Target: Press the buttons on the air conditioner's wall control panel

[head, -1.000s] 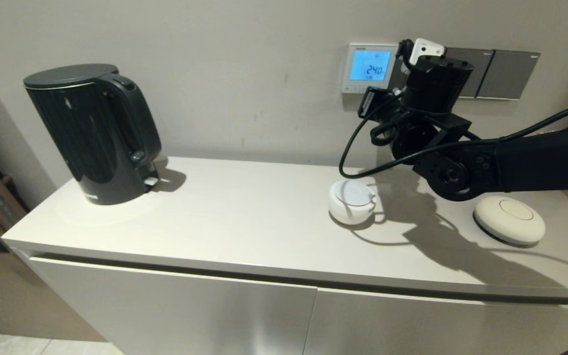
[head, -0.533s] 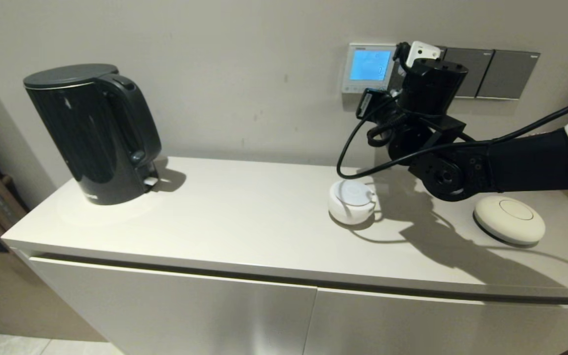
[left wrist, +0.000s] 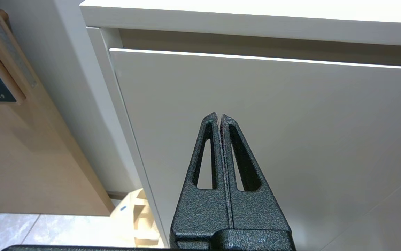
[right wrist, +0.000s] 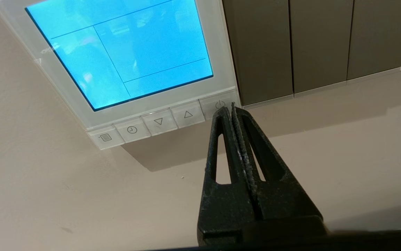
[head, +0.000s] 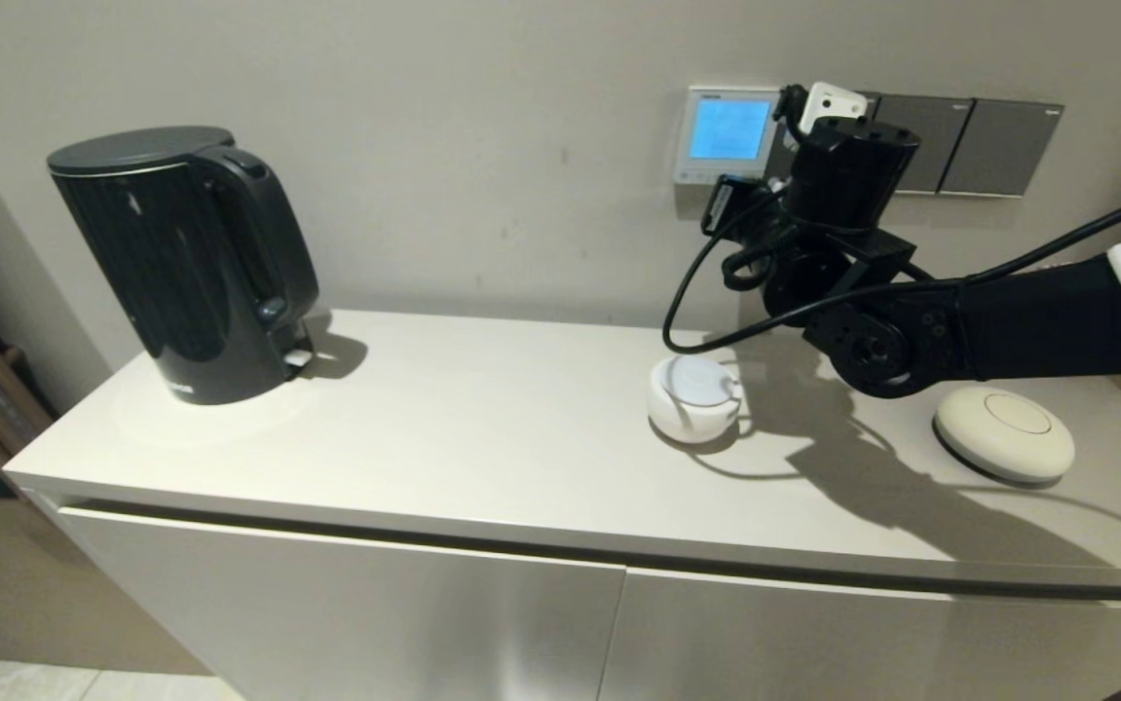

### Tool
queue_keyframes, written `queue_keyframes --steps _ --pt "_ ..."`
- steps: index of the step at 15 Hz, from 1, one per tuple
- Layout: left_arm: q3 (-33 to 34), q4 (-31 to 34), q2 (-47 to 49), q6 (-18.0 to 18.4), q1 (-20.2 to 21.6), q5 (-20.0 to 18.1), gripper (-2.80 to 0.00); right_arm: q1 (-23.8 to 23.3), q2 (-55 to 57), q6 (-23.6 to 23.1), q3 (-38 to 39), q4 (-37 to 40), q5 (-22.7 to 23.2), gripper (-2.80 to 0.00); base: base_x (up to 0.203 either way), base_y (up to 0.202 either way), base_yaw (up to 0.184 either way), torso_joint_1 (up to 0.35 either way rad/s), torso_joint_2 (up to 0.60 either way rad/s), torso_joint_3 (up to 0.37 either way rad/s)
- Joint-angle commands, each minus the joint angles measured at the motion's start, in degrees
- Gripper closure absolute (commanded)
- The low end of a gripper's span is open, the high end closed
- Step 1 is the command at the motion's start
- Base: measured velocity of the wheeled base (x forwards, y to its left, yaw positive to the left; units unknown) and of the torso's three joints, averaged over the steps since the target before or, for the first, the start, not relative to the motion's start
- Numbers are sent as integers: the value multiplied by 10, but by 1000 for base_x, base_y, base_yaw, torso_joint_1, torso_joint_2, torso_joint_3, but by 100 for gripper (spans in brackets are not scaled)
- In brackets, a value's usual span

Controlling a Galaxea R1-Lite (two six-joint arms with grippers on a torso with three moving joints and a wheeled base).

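The white-framed wall control panel (head: 728,134) hangs on the wall above the counter; its screen (right wrist: 123,48) glows plain blue with no digits. A row of pale buttons (right wrist: 158,121) runs along its bottom strip. My right gripper (right wrist: 228,108) is shut, its tips at the power button (right wrist: 217,104) at the strip's end nearest the switch plates. In the head view the right wrist (head: 847,166) hides that end of the panel. My left gripper (left wrist: 218,116) is shut and empty, parked low facing the cabinet door (left wrist: 291,139).
Dark grey switch plates (head: 998,146) sit right beside the panel. On the counter (head: 482,438) stand a black kettle (head: 185,258) at the left, a small white round device (head: 694,394) below the panel, and a cream disc (head: 1005,433) at the right.
The panel's screen showed 24.0 a second ago and now shows blank blue. My right wrist has shifted slightly left toward the panel.
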Motion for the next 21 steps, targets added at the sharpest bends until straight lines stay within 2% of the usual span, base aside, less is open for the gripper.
queue_keyframes --steps 1,9,13,16,21 --pt "0 0 0 0 0 1 0 -1 -7 0 8 -6 -3 0 0 0 0 0 0 0" --pt "0 0 0 0 0 0 0 6 -113 -16 35 -11 -8 0 0 0 0 0 0 0" --pt "0 0 0 0 0 0 0 16 -189 -41 68 -5 -11 0 0 0 0 0 0 0" --pt "0 0 1 0 0 0 0 19 -263 -75 149 1 -45 0 0 0 0 0 0 0" --pt "0 0 1 0 0 0 0 10 -380 -92 327 -1 -54 0 0 0 0 0 0 0"
